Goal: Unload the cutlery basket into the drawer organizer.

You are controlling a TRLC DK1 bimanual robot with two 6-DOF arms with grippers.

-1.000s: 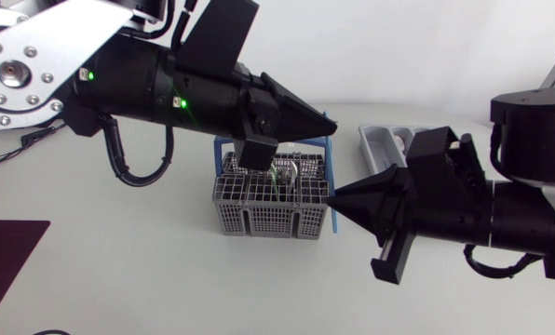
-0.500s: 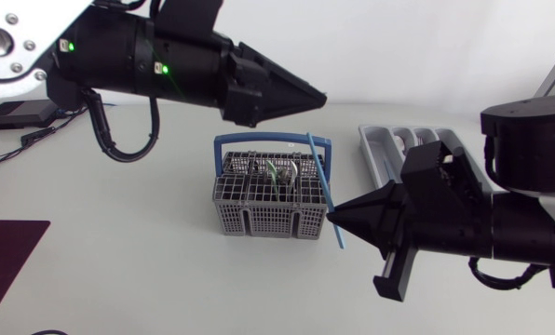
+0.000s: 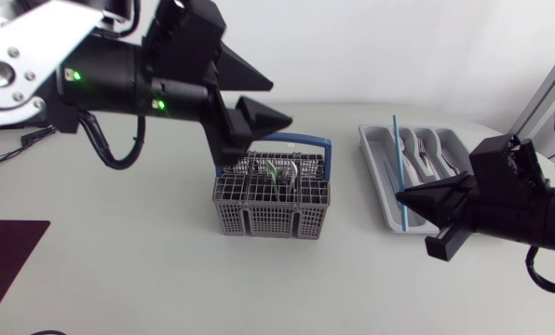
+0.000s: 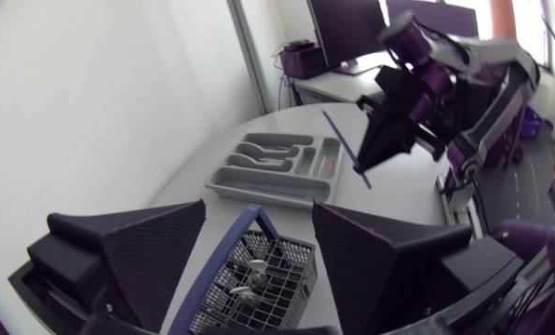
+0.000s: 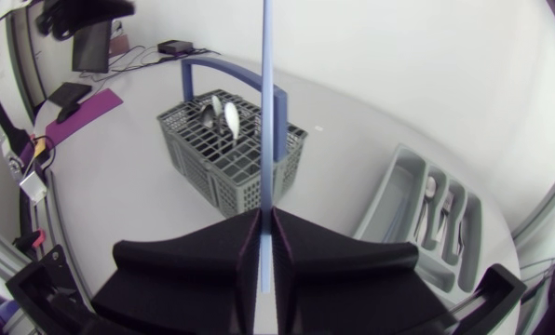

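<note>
My right gripper [image 3: 404, 197] is shut on a thin blue stick [image 3: 399, 167]. It holds the stick over the left side of the grey drawer organizer [image 3: 369, 144], which has cutlery [image 3: 428, 154] in it. The right wrist view shows both fingers pressed on the blue stick [image 5: 266, 112] at the gripper [image 5: 266, 216]. The grey cutlery basket [image 3: 270, 200] with a blue handle [image 3: 291, 142] stands mid-table, spoons [image 5: 220, 116] upright inside. My left gripper [image 3: 279, 104] hangs open above the basket's left rear with nothing in it. Below it in the left wrist view lies the basket [image 4: 259, 279].
A dark maroon mat [image 3: 7, 256] lies at the table's front left corner. The left arm's thick black link crosses over the table behind the basket. The organizer [image 5: 426, 223] sits near the table's right rear edge.
The left gripper let go of the blue stick, opened and drew back to the left. The right gripper shut on the stick and carried it right, from the basket to over the organizer.
</note>
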